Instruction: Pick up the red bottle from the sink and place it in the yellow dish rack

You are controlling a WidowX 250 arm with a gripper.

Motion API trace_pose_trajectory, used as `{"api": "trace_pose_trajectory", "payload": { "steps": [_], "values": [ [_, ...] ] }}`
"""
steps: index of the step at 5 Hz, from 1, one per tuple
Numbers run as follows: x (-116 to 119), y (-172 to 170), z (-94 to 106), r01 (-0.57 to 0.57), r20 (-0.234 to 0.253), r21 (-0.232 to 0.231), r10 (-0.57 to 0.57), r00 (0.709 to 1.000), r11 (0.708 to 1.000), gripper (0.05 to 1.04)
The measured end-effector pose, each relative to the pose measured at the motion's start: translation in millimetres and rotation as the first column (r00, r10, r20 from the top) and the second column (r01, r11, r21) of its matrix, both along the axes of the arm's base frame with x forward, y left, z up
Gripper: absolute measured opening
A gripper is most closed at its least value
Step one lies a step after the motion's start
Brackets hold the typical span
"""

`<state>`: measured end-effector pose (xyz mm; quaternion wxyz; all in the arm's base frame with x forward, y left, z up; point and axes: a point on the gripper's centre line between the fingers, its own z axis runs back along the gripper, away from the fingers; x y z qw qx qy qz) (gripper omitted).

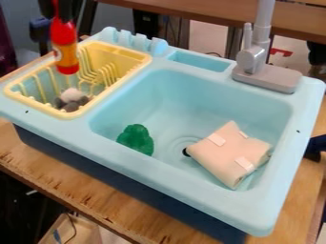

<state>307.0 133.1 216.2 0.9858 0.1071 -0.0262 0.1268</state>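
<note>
at the upper left the gripper (65, 13) is closed on the upper part of the bottle (66, 44), which hangs nearly upright, orange end down, over or just beside the rack (141, 61); the exact gap beneath it cannot be told. the hold is high, so most of the bottle's length hangs below it. a knock low down could swing or twist it, and if its sides are slick it could slip out. the rack's rim and thin prongs are the likeliest things to catch it if it sits too low. dropped on the prongs, it would probably tip instead of standing. the small grey and white thing (72, 97) in the front of the rack could also be struck or leave the bottle leaning.

to the right, the green thing (136, 139) lies in the sink (191, 90) by its left wall, where a falling bottle could roll into it. farther right, the pale bundle (230, 153) looks soft and light enough to be shoved. behind it, the faucet (255, 57) stands tall, a snag for a low, wide swing.
</note>
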Motion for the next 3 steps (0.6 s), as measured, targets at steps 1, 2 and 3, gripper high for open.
{"api": "trace_pose_trajectory", "payload": {
  "steps": [1, 2, 3],
  "values": [
    [-7, 7, -12.9, -0.018, -0.044, 0.053, 0.020, 0.999, 0.998, 0.336],
    [-6, 6, -22.3, -0.004, -0.040, 0.039, 0.006, 0.999, 0.999, 0.336],
    [-3, 5, -35.3, 0.015, -0.025, -0.034, -0.016, 1.000, 0.999, 0.336]
  ]
}}
